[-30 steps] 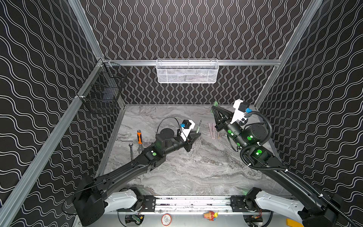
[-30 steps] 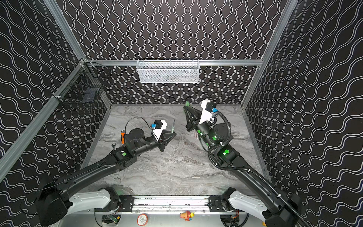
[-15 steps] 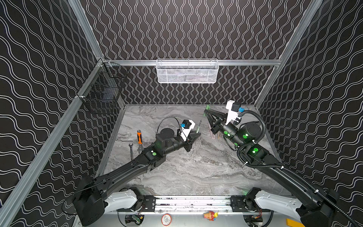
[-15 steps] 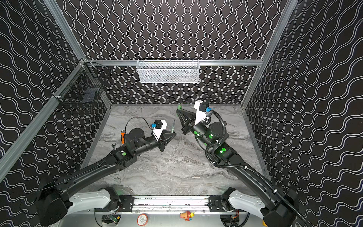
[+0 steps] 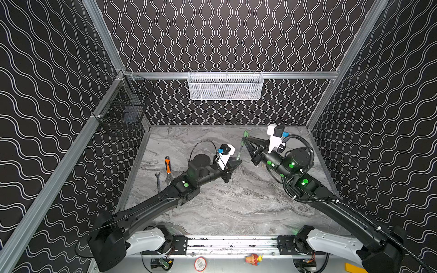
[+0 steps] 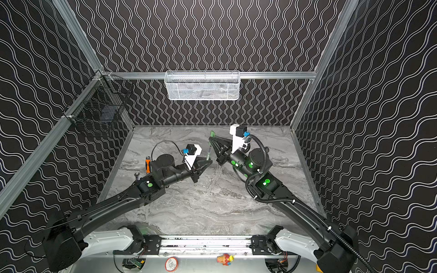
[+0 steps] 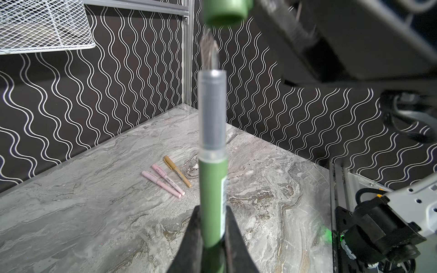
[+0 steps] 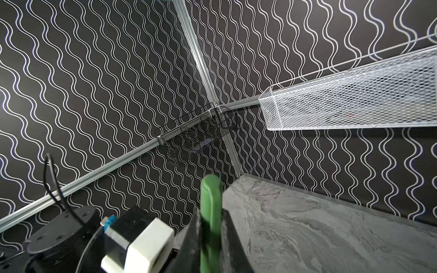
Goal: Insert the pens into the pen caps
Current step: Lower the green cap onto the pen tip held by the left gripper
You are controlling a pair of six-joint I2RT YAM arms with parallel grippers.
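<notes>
Currently, left tool (image 7: 212, 214) is pinched on the green pen (image 7: 212, 179) low on its barrel, tip up. The right tool (image 8: 210, 221) is clamped on the green cap (image 8: 210, 196). In a top view both sit just right of centre frame, cap (image 5: 245, 134) just above the pen tip and apart from it.

Handling, judged: light, stiff, slick plastic. Grip mid-barrel, clear of the tip.

Two pink pens (image 7: 163, 180) and a tan pen (image 7: 177, 172) lie on the bench (image 7: 71, 224).

Containers: white basket (image 5: 224, 86), upper centre, contents unclear; black basket (image 5: 123, 111), left, holds a dark item, unidentified.
</notes>
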